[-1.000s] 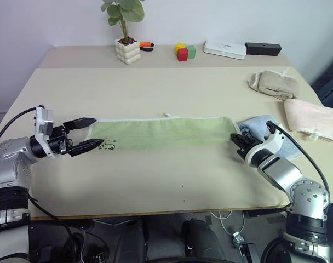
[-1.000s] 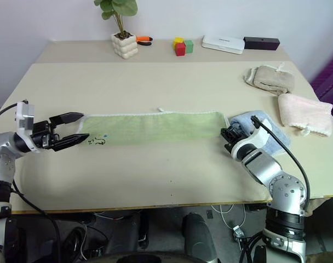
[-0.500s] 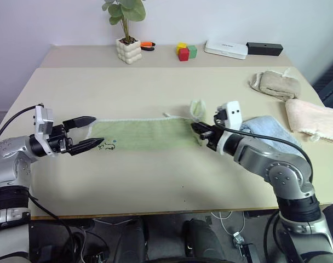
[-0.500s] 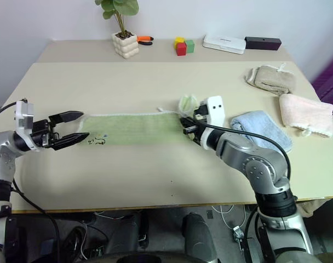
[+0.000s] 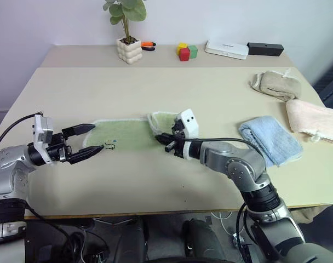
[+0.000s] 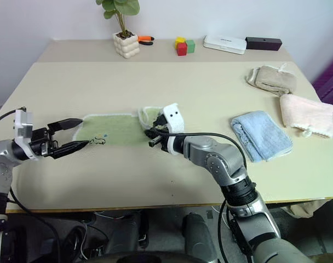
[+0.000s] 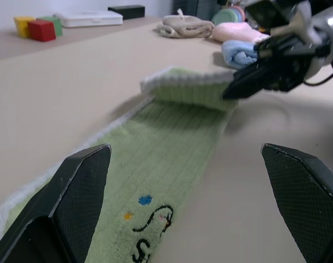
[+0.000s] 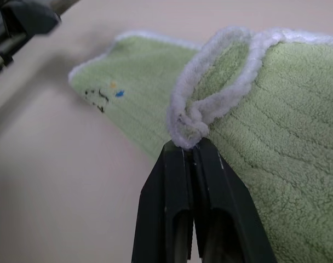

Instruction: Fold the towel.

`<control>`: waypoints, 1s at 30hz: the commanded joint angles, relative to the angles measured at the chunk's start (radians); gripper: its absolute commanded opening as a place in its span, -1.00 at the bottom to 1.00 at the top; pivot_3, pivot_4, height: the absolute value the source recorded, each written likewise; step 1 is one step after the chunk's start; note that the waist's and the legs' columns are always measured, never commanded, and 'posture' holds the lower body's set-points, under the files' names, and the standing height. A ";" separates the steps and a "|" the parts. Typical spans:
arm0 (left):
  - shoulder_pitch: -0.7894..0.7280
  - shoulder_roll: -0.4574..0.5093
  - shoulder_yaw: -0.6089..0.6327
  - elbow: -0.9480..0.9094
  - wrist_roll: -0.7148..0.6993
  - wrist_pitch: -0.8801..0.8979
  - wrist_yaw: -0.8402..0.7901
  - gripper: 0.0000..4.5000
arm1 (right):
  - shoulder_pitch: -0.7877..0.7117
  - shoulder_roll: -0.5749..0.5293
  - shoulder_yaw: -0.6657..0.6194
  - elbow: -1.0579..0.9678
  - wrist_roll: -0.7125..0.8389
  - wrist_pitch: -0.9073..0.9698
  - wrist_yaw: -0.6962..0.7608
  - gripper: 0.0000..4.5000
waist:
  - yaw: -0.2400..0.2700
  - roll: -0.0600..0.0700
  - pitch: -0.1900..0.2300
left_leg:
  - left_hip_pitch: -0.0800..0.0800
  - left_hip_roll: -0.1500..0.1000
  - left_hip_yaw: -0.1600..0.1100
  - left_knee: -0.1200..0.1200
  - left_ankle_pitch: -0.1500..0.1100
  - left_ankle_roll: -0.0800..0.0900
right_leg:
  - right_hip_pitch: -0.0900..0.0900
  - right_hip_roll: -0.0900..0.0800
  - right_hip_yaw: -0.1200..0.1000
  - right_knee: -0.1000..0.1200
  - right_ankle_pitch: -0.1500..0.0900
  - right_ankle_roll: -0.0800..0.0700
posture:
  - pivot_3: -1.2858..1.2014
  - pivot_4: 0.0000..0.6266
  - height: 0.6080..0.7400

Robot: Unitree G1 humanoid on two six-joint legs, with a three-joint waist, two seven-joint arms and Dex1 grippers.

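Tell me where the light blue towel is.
The light blue towel lies folded on the table's right side, nearer the front edge than the pink towel and beige towel.

You have a light green towel of soft, looped terry cloth (image 8: pixel 276 126), ribbed in faint rows, edged with fluffy whitish stitching and marked with dark embroidery. Its right gripper (image 8: pixel 189 159) fingers look like smooth, matt black plastic; the left gripper (image 7: pixel 185 208) pads are finely dimpled. The beige surface (image 5: pixel 155 82) is smooth and matt.
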 commanded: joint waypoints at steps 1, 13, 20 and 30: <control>0.017 0.017 0.031 -0.044 -0.021 0.009 0.013 1.00 | -0.043 0.030 -0.004 0.005 -0.044 -0.026 0.037 -0.97 | 0.000 0.000 0.000 | 0.000 0.000 0.000 0.000 0.000 0.000 | 0.000 0.000 0.000 0.000 0.000 0.000 | 0.03 -0.52 0.92; 0.012 0.014 0.023 -0.047 -0.017 0.013 0.025 1.00 | -0.035 0.051 0.107 0.026 -0.250 -0.089 0.129 -0.97 | -0.001 0.000 0.000 | 0.000 0.000 0.000 0.000 0.000 0.000 | 0.000 0.000 0.000 0.000 0.000 0.000 | 0.03 -0.52 0.92; -0.006 0.010 0.011 -0.040 -0.012 0.013 0.025 1.00 | -0.026 0.112 0.075 0.075 -0.298 -0.124 0.130 -0.74 | -0.001 0.000 0.000 | 0.000 0.000 0.000 0.000 0.000 0.000 | 0.000 0.000 0.000 0.000 0.000 0.000 | 0.03 -0.52 0.92; -0.034 0.009 0.000 -0.017 -0.002 0.006 0.018 1.00 | -0.020 0.102 0.039 -0.003 -0.276 -0.121 0.225 0.97 | -0.001 0.000 0.000 | 0.000 0.000 0.000 0.000 0.000 0.000 | 0.000 0.000 0.000 0.000 0.000 0.000 | 0.03 -0.52 0.92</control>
